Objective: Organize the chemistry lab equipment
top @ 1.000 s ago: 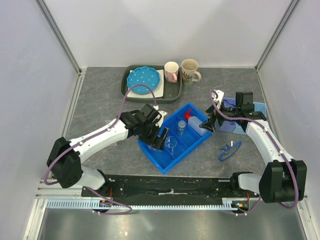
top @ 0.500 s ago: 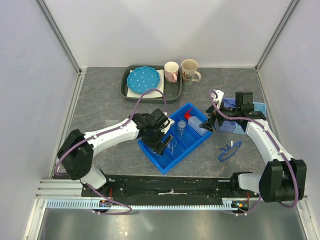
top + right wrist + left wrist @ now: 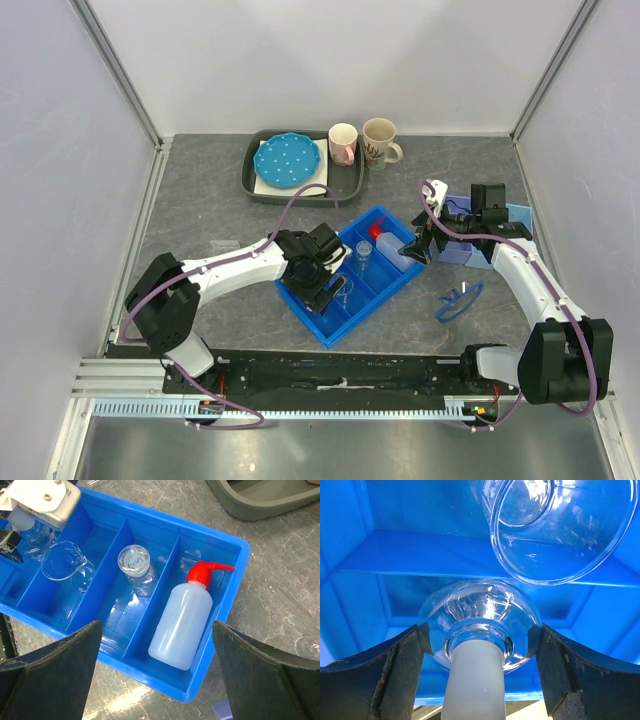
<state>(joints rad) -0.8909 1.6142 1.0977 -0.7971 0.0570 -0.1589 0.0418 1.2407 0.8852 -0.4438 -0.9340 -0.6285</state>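
Round-bottom flask [image 3: 480, 607] sits clamped by its bulb between the left gripper's [image 3: 481, 630] fingers, low in the blue tray [image 3: 395, 550]. Just beyond stands an upright beaker [image 3: 560, 530]; releasing carelessly could knock glass against glass. Farther off, the right gripper [image 3: 415, 250] hangs wide and empty.
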